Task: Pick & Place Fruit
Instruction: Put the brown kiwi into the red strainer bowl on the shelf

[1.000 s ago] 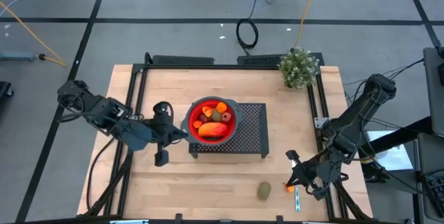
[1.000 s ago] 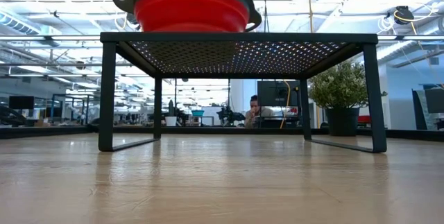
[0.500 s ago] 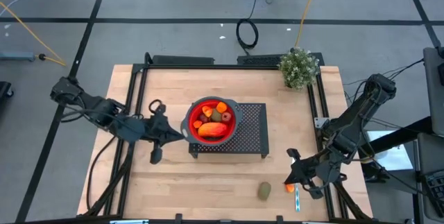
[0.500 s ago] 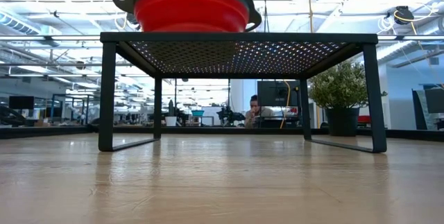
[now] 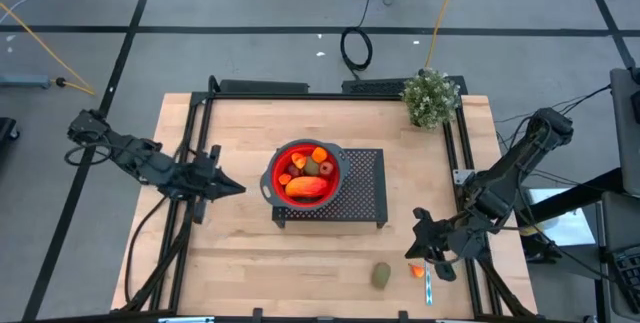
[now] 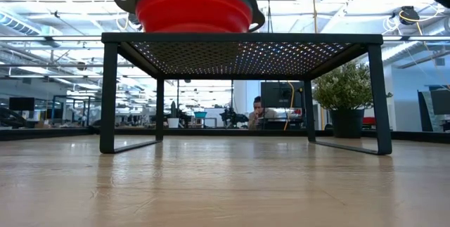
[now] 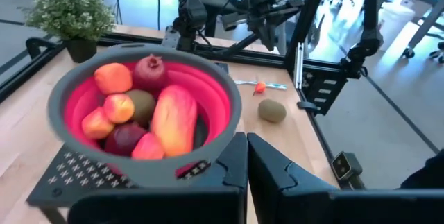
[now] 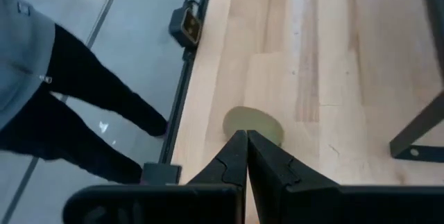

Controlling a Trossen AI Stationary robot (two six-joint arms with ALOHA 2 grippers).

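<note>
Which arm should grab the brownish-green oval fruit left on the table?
Right. Its shut hand hovers close to the brownish-green oval fruit; the left hand sits beyond the red bowl.

In the low view the red bowl shows only its outer wall above the black perforated rack; its contents are hidden behind the rim, and both arms are cut off at the top edge, showing only as dark corners. In the left wrist view the closed fingers are to the right of the bowl, and the fruit heaped inside overlap, so the lower pieces are partly hidden. In the right wrist view that arm's closed fingers cover part of the brownish-green oval. A person's dark trousers run off the picture's edge. In the high view the tiny orange bit is too small to tell.
</note>
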